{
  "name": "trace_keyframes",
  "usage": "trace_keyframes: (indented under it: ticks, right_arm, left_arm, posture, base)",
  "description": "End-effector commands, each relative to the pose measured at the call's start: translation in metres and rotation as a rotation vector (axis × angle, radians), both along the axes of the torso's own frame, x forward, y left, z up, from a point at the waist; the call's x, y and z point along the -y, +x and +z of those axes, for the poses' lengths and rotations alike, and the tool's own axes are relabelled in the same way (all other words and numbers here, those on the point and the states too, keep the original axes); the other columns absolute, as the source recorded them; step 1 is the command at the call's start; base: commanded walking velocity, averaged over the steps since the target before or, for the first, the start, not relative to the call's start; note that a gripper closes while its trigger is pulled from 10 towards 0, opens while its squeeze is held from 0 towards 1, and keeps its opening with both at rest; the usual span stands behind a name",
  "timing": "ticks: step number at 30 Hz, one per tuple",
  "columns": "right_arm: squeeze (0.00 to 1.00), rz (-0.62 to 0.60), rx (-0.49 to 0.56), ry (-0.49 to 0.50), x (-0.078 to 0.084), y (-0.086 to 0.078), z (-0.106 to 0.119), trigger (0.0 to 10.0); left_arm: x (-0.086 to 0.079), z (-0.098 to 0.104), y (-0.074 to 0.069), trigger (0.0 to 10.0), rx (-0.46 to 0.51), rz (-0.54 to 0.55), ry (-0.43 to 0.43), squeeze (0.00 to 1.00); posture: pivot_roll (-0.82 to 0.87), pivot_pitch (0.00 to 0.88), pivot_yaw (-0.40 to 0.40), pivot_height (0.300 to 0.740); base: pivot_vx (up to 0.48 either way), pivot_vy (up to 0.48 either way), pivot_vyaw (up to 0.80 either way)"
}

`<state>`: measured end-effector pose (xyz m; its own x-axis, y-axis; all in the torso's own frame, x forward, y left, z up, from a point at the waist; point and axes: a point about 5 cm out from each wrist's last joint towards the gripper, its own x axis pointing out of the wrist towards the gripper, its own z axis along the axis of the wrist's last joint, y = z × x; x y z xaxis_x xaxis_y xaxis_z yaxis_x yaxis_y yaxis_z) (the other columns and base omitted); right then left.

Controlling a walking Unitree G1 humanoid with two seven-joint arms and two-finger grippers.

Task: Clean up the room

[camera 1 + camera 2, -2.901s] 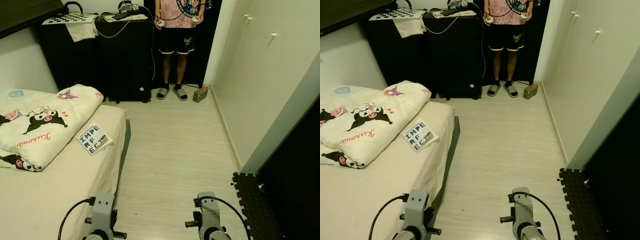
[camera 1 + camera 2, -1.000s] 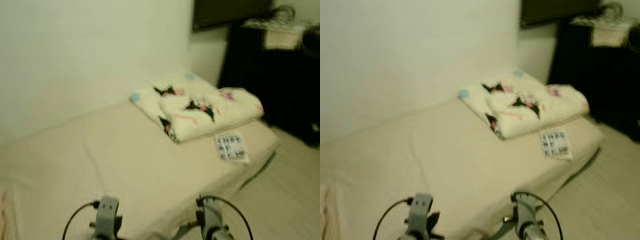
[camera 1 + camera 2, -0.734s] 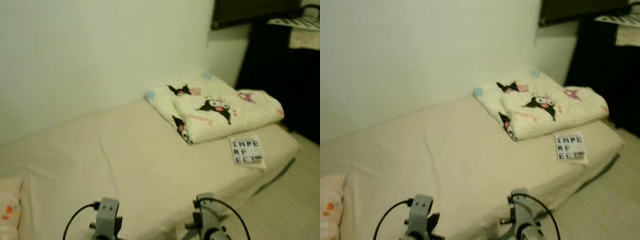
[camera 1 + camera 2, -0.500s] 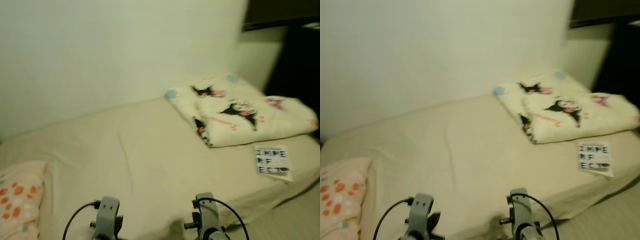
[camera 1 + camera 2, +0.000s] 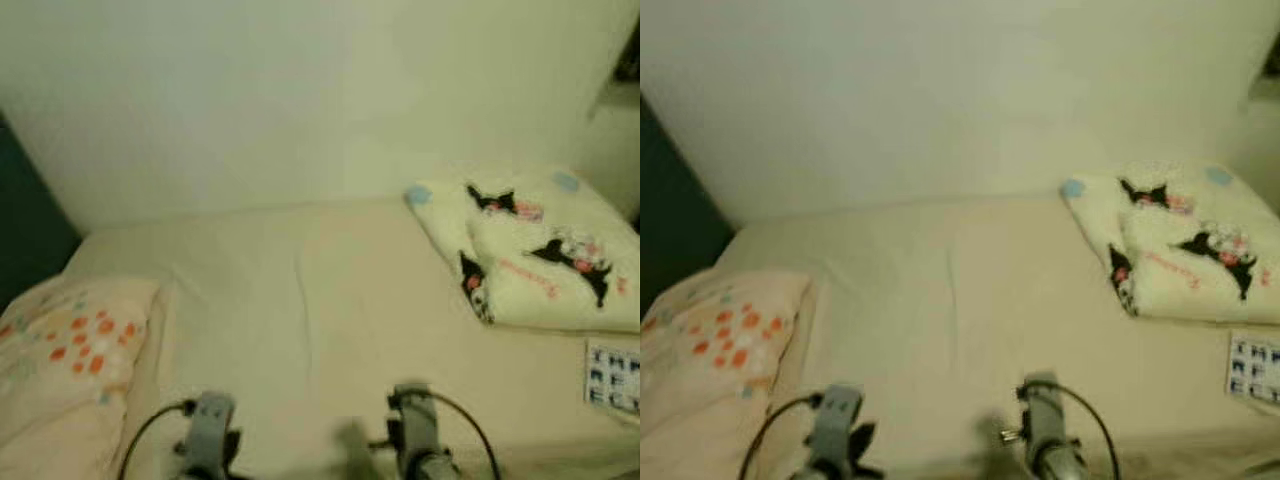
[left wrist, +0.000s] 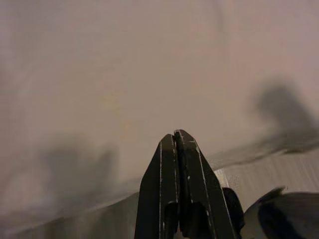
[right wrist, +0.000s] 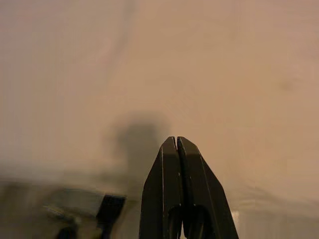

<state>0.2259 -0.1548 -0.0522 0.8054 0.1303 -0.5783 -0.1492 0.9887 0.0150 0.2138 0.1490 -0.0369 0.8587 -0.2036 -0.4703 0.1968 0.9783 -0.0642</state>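
Head views are blurred. Bed (image 5: pixel 300 330) with cream sheet runs along the white wall (image 5: pixel 300 90). Folded blanket (image 5: pixel 540 250) with cartoon print lies on the bed's right part, book (image 5: pixel 612 375) just beside it at the near edge. Pillow (image 5: pixel 60 350) with orange dots is at the bed's left end. Left gripper (image 6: pixel 175 135) and right gripper (image 7: pixel 176 140) both have fingers pressed together, holding nothing, low over the sheet near the bed's edge
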Motion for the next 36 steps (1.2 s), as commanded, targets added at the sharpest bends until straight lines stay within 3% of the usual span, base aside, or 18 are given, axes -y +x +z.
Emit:
trace_keyframes:
  ticks: [1,8,22,25,28,29,30,32,35,36]
  right_arm:
    - [0.00,0.000,-0.020,-0.001,0.000,-0.004,-0.003,10.0]
    - [0.00,-0.030,0.027,-0.007,0.002,0.008,0.005,10.0]
    - [0.00,-0.038,0.017,-0.006,0.003,0.004,0.003,10.0]
    - [0.00,-0.043,-0.009,0.003,0.003,0.004,0.002,10.0]
    - [0.00,0.030,-0.061,-0.032,0.002,0.002,-0.001,10.0]
    - [0.00,0.217,-0.072,-0.019,-0.003,-0.005,0.000,10.0]
    - [0.00,0.217,-0.072,-0.019,-0.003,-0.005,0.000,10.0]
    - [0.00,0.434,-0.051,0.041,-0.010,-0.015,0.008,10.0]
    - [0.00,0.516,-0.042,0.067,-0.011,-0.019,0.014,10.0]
    - [0.00,0.571,-0.017,0.130,-0.010,-0.018,0.027,10.0]
  left_arm:
    - [-0.002,-0.008,-0.009,10.0,-0.047,0.002,0.024,0.00]
    - [-0.028,-0.004,-0.003,10.0,-0.010,0.165,0.133,0.00]
    - [-0.017,-0.003,-0.004,10.0,-0.012,0.104,0.097,0.00]
    - [-0.015,0.000,-0.001,10.0,0.002,0.099,0.095,0.00]
    - [-0.015,0.003,0.001,10.0,0.013,0.096,0.092,0.00]
    - [-0.017,0.006,0.003,10.0,0.022,0.089,0.088,0.00]
    - [-0.017,0.006,0.003,10.0,0.022,0.089,0.088,0.00]
    - [-0.017,0.007,0.003,10.0,0.027,0.074,0.079,0.00]
    - [-0.018,0.007,0.003,10.0,0.026,0.067,0.076,0.00]
    - [-0.017,0.007,0.003,10.0,0.024,0.056,0.074,0.00]
  posture:
    - [-0.03,0.073,0.009,0.740]
    - [-0.04,0.078,0.010,0.740]
    - [-0.04,0.082,0.012,0.740]
    - [-0.04,0.082,0.009,0.740]
    - [-0.04,0.082,0.008,0.740]
    - [-0.03,0.082,0.009,0.740]
    - [-0.03,0.082,0.009,0.740]
    - [-0.03,0.082,0.014,0.740]
    - [-0.03,0.082,0.014,0.740]
    - [-0.04,0.084,0.022,0.740]
  base:
    - [0.000,0.000,0.80]
    - [0.000,0.000,0.80]
    - [0.000,0.000,0.80]
    - [0.000,0.000,0.00]
    - [0.000,0.000,0.00]
    - [0.000,0.000,0.00]
    - [0.000,0.000,0.00]
    - [0.000,0.000,0.00]
    - [0.000,0.000,0.00]
    - [0.000,0.000,0.00]
